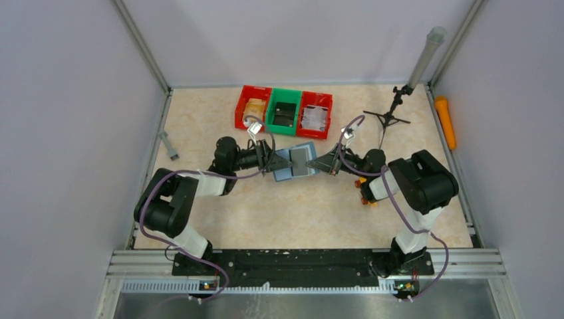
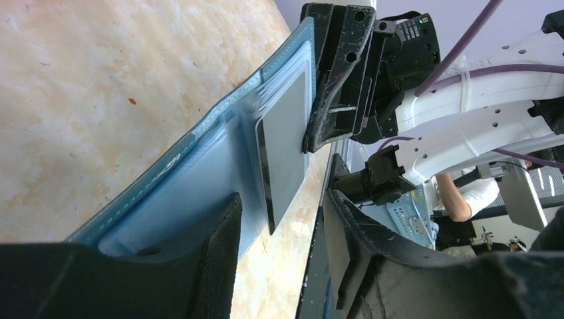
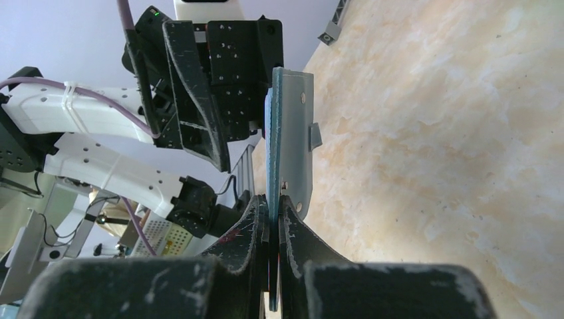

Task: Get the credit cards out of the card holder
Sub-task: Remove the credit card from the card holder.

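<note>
The card holder [image 1: 284, 164] is held open above mid-table, teal-blue outside and paler blue inside. A dark grey credit card [image 1: 301, 159] sticks partly out of its right half. In the left wrist view the card [image 2: 284, 143] juts from a slot of the card holder [image 2: 199, 173]. My left gripper [image 1: 271, 161] is open, with one finger [image 2: 214, 259] against the holder's inner face and the other apart over the table. My right gripper [image 1: 330, 163] is shut on the holder's right edge [image 3: 271, 133], which stands thin and upright between its fingers [image 3: 249, 226].
Two red bins [image 1: 253, 106] [image 1: 315, 114] and a green bin [image 1: 284, 113] stand behind the holder. A small black tripod [image 1: 392, 116] is at the back right, with an orange object [image 1: 445, 121] by the right wall. A yellow-orange block [image 1: 364, 189] sits under the right arm. A grey tool [image 1: 169, 146] lies at the left.
</note>
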Tool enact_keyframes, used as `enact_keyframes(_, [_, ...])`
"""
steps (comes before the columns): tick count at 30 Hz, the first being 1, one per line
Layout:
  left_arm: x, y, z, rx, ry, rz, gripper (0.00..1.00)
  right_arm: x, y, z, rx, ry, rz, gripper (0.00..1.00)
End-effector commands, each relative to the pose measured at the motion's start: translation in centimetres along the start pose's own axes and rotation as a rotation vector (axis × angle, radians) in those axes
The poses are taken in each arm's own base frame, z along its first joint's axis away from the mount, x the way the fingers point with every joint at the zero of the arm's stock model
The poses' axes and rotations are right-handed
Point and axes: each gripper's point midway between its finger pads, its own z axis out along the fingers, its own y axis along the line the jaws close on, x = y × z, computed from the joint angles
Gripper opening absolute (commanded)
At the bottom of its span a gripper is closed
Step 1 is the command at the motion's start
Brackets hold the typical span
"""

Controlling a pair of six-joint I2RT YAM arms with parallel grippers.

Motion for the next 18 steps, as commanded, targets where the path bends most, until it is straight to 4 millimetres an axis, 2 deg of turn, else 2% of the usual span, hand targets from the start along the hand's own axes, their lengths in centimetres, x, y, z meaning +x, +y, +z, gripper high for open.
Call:
enact_keyframes(1, [-0.7,-0.6,0.8,0.038,0.009,0.044,0.53,-0.8,2.2,0.0,-0.099,-0.023,-0.081,0.0])
enact_keyframes(4, [-0.6,-0.7,1.1,0.054,0.021,0.034,0.51,-0.7,2.5,0.1,-0.114,-0.014,-0.082,0.0])
enact_keyframes(6, [-0.7,-0.9,1.1,0.064,0.018,0.038,0.46,-0.6,2.8,0.2,-0.121,-0.01,-0.084,0.0])
enact_keyframes(12, [-0.8,-2.0,1.0,0.121,0.017,0.042,0.12,-0.5,2.8,0.2,-0.124,-0.008,-0.086,0.0])
enact_keyframes(18, [-1.2,-3.6,0.4,0.173,-0.012,0.083,0.07,-0.8,2.6,0.0,-0.116,-0.019,-0.073,0.0])
